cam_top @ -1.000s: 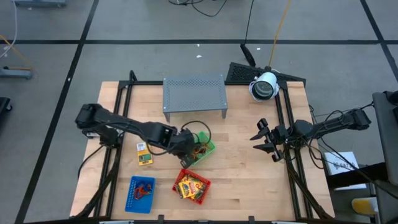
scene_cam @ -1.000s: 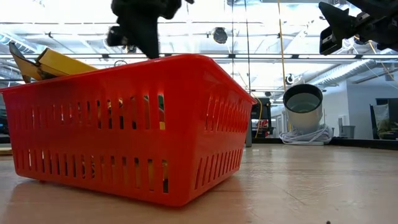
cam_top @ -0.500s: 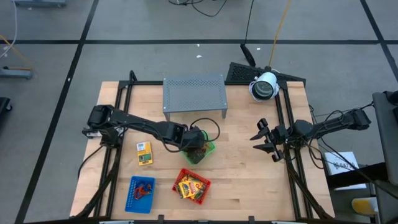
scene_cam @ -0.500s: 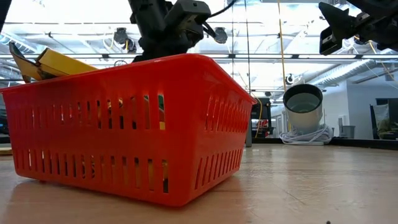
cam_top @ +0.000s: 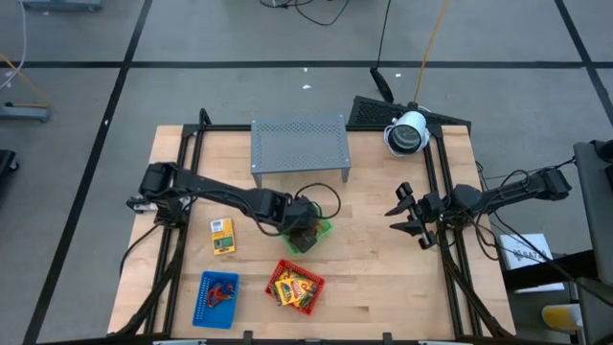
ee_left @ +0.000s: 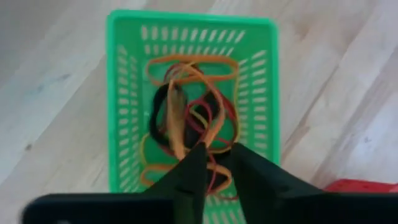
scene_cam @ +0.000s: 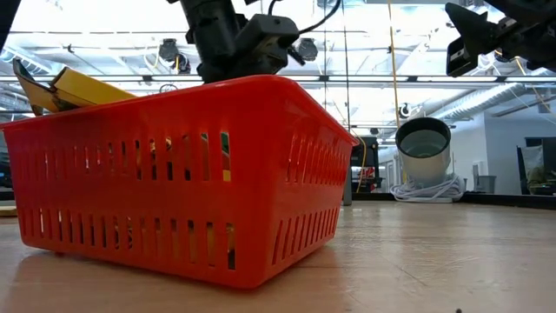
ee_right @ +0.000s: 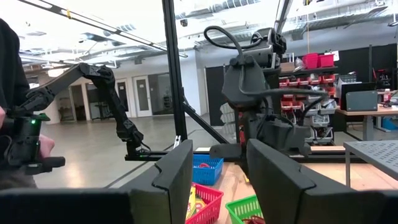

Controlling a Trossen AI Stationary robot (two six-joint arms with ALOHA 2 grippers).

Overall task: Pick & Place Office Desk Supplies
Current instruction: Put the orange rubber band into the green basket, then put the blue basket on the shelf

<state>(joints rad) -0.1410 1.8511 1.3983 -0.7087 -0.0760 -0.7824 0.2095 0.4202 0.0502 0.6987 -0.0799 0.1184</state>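
The green tray [cam_top: 314,233] stands near the middle of the wooden tabletop [cam_top: 374,278] and serves here as the landmark. The left end effector [cam_top: 303,228] hangs directly over this tray. In the left wrist view its two dark fingers [ee_left: 189,174] stand with only a narrow gap between them, just above the rubber bands [ee_left: 189,118], and whether they grip a band cannot be told. The bands lie inside the green tray as a loose tangle of orange, red, yellow and dark loops.

Next to the green tray, toward the front edge of the tabletop, stands the red tray [cam_top: 295,287] with yellow packets [cam_top: 290,287] in it. In the low view this red tray fills most of the picture, and a yellow packet shows over its rim. Further to the left of the red tray lies the blue tray [cam_top: 215,298] with small red items inside. One more yellow packet [cam_top: 222,236] lies flat on the bare wood, to the left of the green tray. Behind the green tray stands the grey perforated rack [cam_top: 298,146].

The right end effector [cam_top: 410,217] waits well to the right of the green tray, above the tabletop, with its fingers partly open and holding nothing.
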